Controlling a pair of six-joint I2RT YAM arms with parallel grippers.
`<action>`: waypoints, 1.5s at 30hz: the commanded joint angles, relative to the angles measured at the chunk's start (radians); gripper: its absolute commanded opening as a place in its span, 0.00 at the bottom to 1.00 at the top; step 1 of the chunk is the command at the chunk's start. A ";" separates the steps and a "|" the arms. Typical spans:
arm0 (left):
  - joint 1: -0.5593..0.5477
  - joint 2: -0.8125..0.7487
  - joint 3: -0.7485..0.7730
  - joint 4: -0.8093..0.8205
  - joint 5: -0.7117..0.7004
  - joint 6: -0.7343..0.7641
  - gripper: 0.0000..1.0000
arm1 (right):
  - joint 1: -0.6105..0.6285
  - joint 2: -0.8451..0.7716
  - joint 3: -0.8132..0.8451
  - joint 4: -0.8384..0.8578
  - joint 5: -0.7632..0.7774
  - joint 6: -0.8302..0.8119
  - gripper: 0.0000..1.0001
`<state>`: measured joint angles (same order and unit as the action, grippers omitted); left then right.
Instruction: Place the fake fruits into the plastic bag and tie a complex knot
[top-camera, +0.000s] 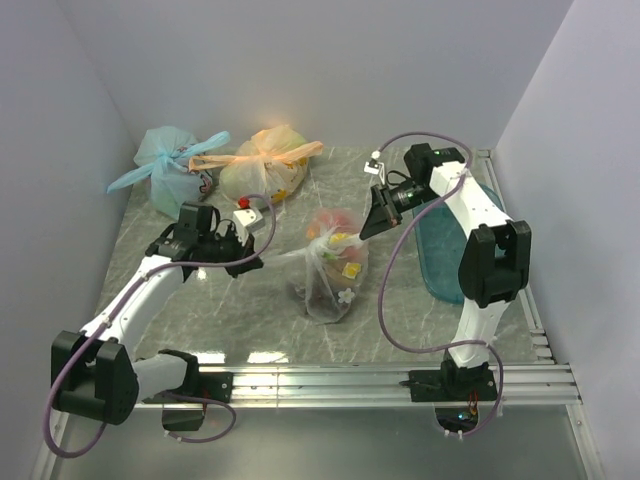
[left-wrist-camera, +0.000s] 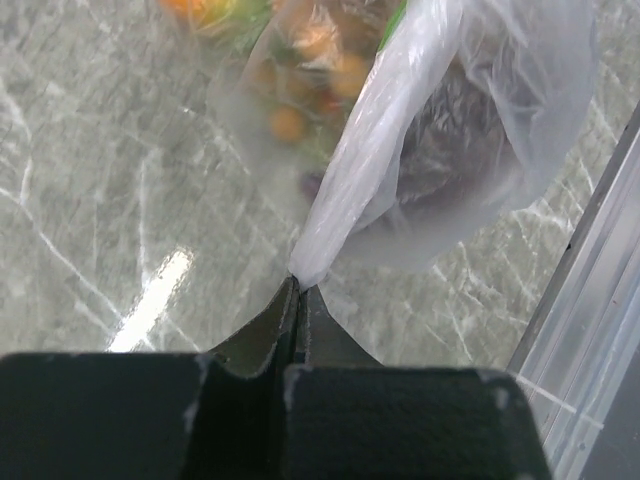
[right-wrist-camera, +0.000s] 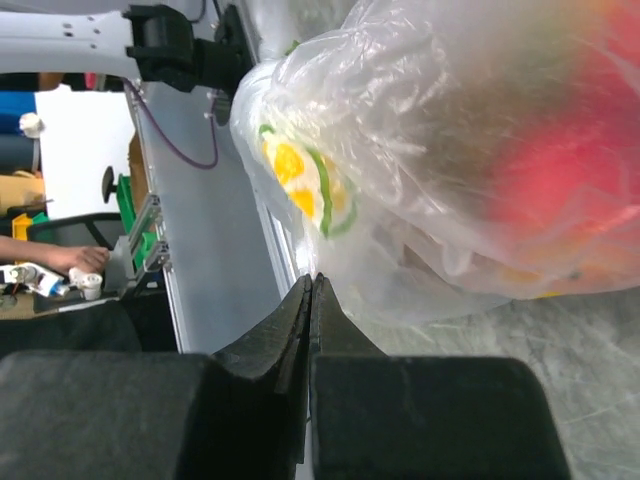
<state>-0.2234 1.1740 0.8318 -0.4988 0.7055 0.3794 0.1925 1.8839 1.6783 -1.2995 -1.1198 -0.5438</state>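
The plastic bag (top-camera: 332, 290) stands near the middle of the bench (top-camera: 250, 325), with the fake fruits (top-camera: 341, 262) inside it. The left gripper (left-wrist-camera: 300, 284), toward the left edge, has its jaws pressed together on a twisted strand of the bag's clear film, drawn taut from the bag. The right gripper (right-wrist-camera: 313, 282), on the side of the right edge, also has its jaws closed tight, their tips nipping the film at the bag's top; red and yellow fruit shows blurred through it
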 joint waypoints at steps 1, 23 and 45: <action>0.038 -0.005 -0.013 -0.106 -0.081 0.067 0.00 | -0.077 -0.011 0.080 -0.139 -0.078 -0.082 0.00; 0.267 0.022 0.130 -0.268 0.098 0.294 0.36 | -0.134 -0.124 -0.114 0.020 0.169 -0.050 0.00; -0.275 0.506 0.388 0.117 -0.011 0.446 0.78 | -0.134 -0.144 -0.124 0.049 0.232 -0.015 0.00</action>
<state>-0.4816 1.6680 1.1625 -0.4225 0.6865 0.7517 0.0624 1.7657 1.5368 -1.2491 -0.8799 -0.5659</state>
